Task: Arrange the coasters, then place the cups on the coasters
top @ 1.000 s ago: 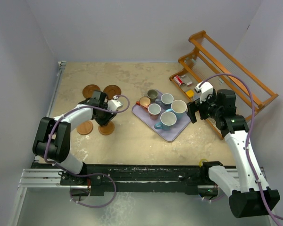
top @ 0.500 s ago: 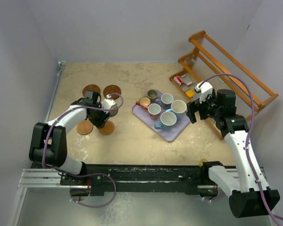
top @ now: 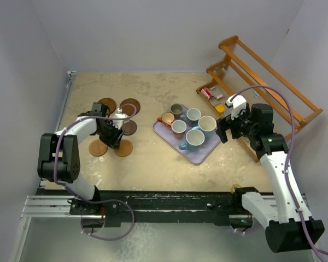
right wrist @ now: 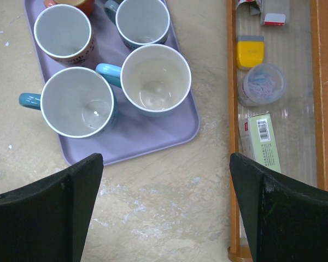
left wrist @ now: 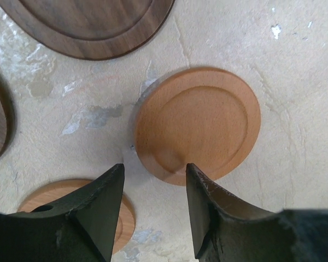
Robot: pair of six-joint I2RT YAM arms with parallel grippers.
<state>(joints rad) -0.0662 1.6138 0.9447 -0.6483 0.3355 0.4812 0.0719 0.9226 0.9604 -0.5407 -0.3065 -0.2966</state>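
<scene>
Left claw (left wrist: 154, 173), jaws apart, half hides one orange coaster (left wrist: 46, 195).

our left gripper (left wrist: 153, 183) low near the left edge of the table (top: 153, 161), jaws parted, empty, our right gripper (right wrist: 165, 161) high, jaws spread wide

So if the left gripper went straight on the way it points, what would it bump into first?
Probably the light orange coaster. Its near edge lies right ahead of the open left gripper, flat on the table. How far off it is, I can't tell.
</scene>
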